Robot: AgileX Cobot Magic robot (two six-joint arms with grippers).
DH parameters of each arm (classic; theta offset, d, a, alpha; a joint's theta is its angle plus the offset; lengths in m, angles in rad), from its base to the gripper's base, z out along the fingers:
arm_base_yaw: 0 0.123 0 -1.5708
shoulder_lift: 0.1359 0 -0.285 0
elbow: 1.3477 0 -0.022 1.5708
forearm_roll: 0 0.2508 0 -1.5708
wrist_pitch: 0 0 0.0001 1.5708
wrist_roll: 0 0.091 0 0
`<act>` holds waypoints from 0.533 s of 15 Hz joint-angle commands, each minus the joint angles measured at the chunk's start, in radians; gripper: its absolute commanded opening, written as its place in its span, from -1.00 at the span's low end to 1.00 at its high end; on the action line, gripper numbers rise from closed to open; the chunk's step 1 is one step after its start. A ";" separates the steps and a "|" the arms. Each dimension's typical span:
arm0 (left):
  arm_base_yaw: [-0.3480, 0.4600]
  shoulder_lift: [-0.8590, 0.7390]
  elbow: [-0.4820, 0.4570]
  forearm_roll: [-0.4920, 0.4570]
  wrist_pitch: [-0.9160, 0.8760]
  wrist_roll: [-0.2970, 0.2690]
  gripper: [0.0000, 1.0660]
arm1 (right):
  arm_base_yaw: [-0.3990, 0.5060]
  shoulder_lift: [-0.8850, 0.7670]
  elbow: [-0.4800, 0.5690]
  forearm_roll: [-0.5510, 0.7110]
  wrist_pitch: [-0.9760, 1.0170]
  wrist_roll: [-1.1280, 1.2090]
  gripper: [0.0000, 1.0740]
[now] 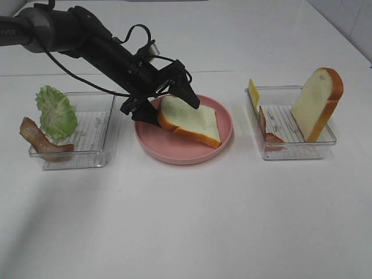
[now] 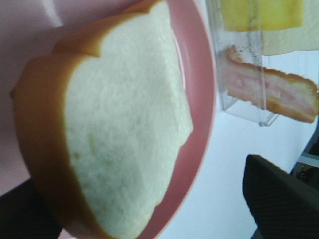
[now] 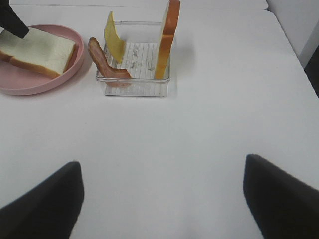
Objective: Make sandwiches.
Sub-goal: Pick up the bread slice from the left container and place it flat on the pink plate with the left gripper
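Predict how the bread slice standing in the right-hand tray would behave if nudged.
The bread slice stands on its narrow edge in the tray, so it would probably topple easily. It keeps its shape unsupported, so it is likely stiff, not floppy. Its thick, foam-like look suggests lightness.

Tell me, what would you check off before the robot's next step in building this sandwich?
1. First bread slice lies on the pink plate: ok.
2. Left gripper is open over that slice: ok.
3. Its fingers are fully clear of the bread: cannot tell.
4. Lettuce and a bacon strip are within reach in the left tray: ok.
5. Cheese, second bacon strip and the upright second bread slice stand in the right tray: ok.
6. Right gripper is open and empty above the table: ok.
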 commanded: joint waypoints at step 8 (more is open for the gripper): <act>-0.006 -0.182 -0.001 0.230 0.013 -0.093 0.61 | -0.008 -0.012 0.001 0.002 -0.012 -0.011 0.54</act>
